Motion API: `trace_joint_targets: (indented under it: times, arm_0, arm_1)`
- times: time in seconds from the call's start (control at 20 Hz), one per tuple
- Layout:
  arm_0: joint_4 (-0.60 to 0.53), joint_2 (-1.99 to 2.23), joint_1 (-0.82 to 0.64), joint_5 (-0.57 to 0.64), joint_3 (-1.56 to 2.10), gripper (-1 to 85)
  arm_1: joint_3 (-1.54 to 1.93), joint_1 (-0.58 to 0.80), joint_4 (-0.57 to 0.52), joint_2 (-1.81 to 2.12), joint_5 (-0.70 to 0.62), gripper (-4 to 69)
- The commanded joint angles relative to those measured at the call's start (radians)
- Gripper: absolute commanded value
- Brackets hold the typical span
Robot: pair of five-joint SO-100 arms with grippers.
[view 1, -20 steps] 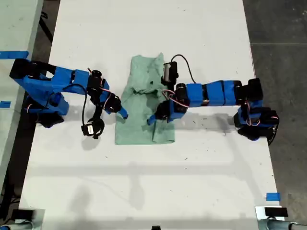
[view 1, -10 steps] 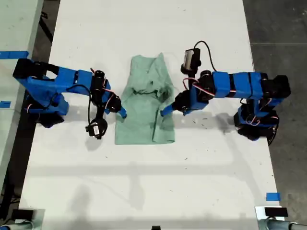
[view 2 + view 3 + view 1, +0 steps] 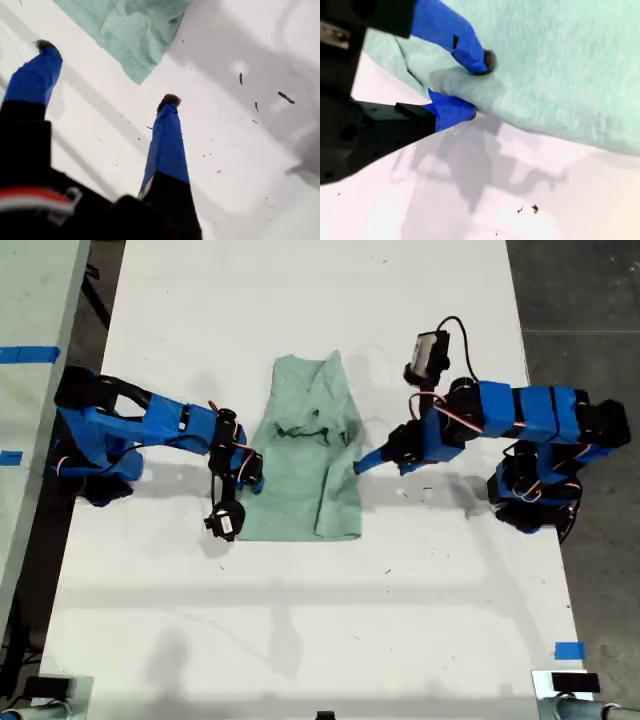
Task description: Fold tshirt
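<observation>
The pale mint-green tshirt [image 3: 300, 475] lies folded into a narrow upright strip on the white table [image 3: 300, 620], rumpled at its far end. My first gripper [image 3: 362, 465] hovers over bare table just off the shirt's edge on the exterior view's right. It is open and empty, and one shirt corner [image 3: 130, 30] lies beyond its fingertips [image 3: 170, 100]. My second gripper [image 3: 250, 476] sits at the shirt's edge on the exterior view's left. One finger [image 3: 480, 59] is on top of the cloth [image 3: 560, 65], the other at the table, with a ridge of hem pinched between them.
The two blue arm bases stand at the table's sides in the exterior view, one [image 3: 90, 455] on its left and one [image 3: 535, 490] on its right. Small dark specks [image 3: 285, 97] dot the table near my first gripper. Blue tape [image 3: 568, 650] marks the near corner on the exterior view's right.
My first gripper has lifted off the shirt's middle and drawn back to the exterior view's right, empty. My second gripper has moved in and closed on the shirt's left edge.
</observation>
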Motion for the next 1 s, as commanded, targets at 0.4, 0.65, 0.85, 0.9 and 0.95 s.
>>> trace_joint_targets:
  times: [0.4,0.65,0.85,0.9,0.95]
  arm_0:
    - [0.304,0.238,-0.02,-0.049,-0.078,0.0]
    - [0.388,0.107,-0.017,-0.014,-0.344,0.0]
    - [0.488,-0.229,-0.021,0.049,-0.804,0.0]
    - [0.535,-0.348,-0.023,0.061,-0.969,0.0]
    - [0.551,-0.448,-0.028,0.081,-1.1,0.0]
  arm_1:
    - [0.072,-0.005,-0.018,0.13,0.031,34.3]
    - [0.107,-0.005,-0.038,0.163,0.038,34.1]
    - [0.118,-0.005,-0.055,0.163,0.037,34.0]
    - [0.118,-0.005,-0.058,0.163,0.035,34.0]
    - [0.12,-0.005,-0.058,0.163,0.037,34.0]
